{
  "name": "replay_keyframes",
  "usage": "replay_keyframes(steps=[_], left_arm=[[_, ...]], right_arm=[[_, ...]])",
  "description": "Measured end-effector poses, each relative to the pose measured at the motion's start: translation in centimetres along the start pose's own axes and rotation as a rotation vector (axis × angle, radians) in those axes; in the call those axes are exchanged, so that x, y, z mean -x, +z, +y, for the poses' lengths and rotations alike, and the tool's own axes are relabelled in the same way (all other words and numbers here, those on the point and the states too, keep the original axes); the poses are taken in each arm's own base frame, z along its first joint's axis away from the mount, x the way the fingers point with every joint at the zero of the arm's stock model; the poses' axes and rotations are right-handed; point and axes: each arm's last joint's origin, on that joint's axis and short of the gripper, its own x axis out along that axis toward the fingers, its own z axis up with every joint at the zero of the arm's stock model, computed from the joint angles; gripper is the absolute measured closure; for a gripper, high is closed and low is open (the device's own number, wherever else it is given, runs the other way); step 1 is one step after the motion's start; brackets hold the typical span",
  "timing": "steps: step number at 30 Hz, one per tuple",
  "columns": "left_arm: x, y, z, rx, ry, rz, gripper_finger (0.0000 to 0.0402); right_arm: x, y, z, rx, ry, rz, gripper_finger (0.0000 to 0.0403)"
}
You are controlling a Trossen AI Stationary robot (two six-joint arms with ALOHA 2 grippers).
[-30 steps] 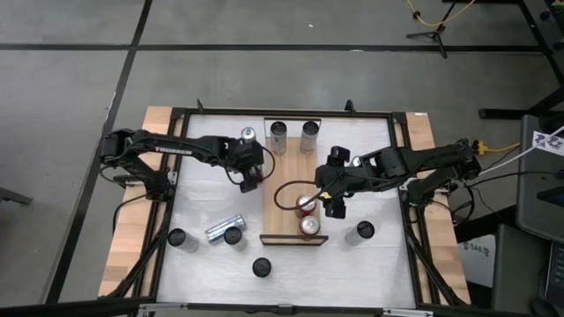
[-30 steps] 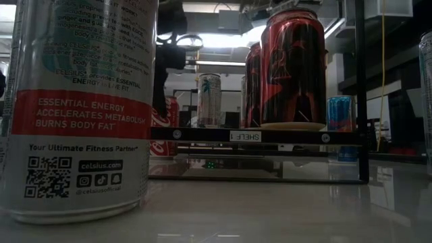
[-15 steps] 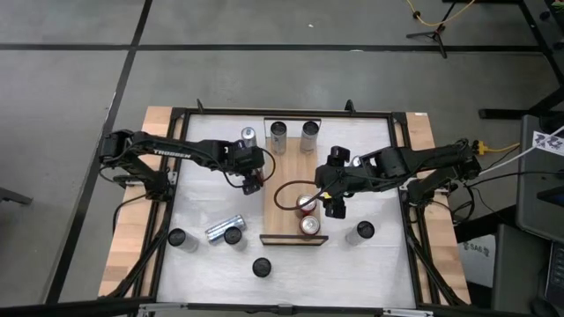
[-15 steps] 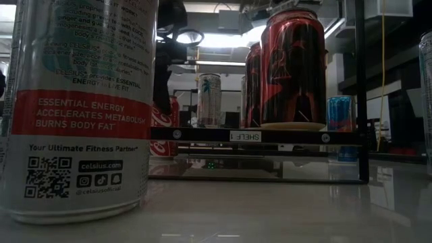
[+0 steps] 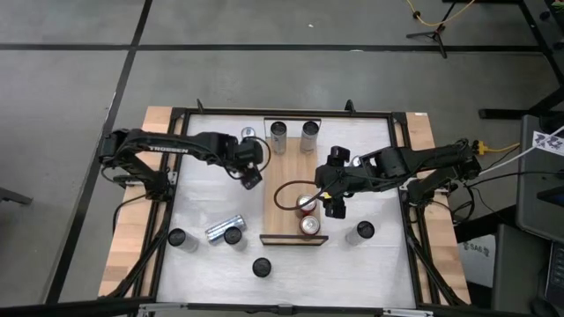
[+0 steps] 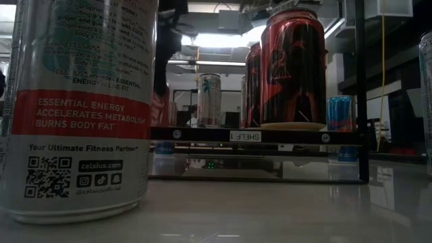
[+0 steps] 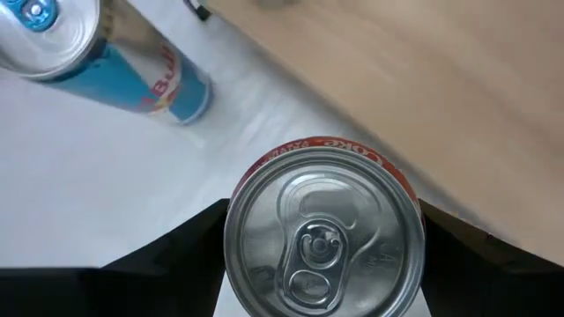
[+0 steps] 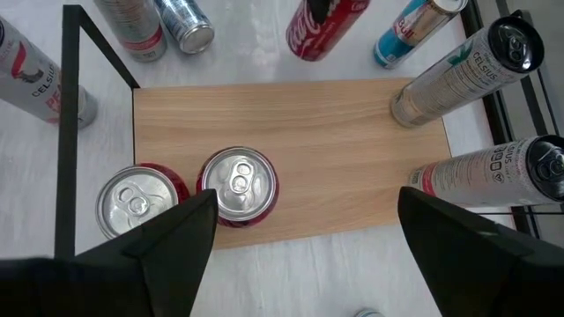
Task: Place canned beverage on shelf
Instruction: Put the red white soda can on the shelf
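Observation:
The shelf (image 5: 291, 180) is a light-brown plank in the table's middle. Two tall cans (image 5: 278, 134) stand at its far end and two red cans (image 5: 307, 215) at its near end. My left gripper (image 5: 251, 174) is just left of the plank, shut on a red Coke can (image 7: 322, 233). A blue Red Bull can (image 7: 132, 66) stands on the table beside it. My right gripper (image 5: 333, 202) is open and empty over the plank's right edge, beside the two red cans (image 8: 238, 185). My left gripper pinches the Coke can between its two fingers, on opposite sides of the can's wall just below the rim (image 7: 414, 207). The fingers come from above, pointing down. The can stays upright, top up; in the low view (image 6: 162, 108) it looks raised off the table.
Several loose cans stand near the table's front edge (image 5: 177, 238) (image 5: 262, 266) (image 5: 359, 232), and one silver can lies on its side (image 5: 220, 229). A dark cable loop (image 5: 284, 195) hangs from my right arm over the plank. A big Celsius can (image 6: 81, 108) fills the low view's left.
My left gripper has gone up with the Coke can, which has risen from the table while staying upright beside the plank's left edge. My right arm has kept still.

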Motion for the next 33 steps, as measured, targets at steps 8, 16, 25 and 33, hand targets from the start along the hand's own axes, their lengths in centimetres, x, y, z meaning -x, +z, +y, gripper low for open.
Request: replay_keyframes(steps=[8, 16, 25, 33], left_arm=[[2.5, 1.8, -1.3, 0.16, -0.083, -0.127, 0.0124], [1.4, 2.3, -3.1, 0.222, -0.114, -0.187, 0.0117], [-1.0, 2.7, -4.7, 0.212, -0.133, -0.179, 0.0114], [-1.1, 2.9, -5.0, 0.208, -0.161, -0.189, 0.0106]], right_arm=[[0.0, 0.0, 0.0, 0.0, 0.0, 0.0, 0.0059], [0.0, 0.0, 0.0, 0.0, -0.002, -0.002, 0.0059], [0.0, 0.0, 0.0, -0.001, -0.002, -0.005, 0.0059], [0.0, 0.2, 0.1, -0.007, 0.002, -0.024, 0.0059]])
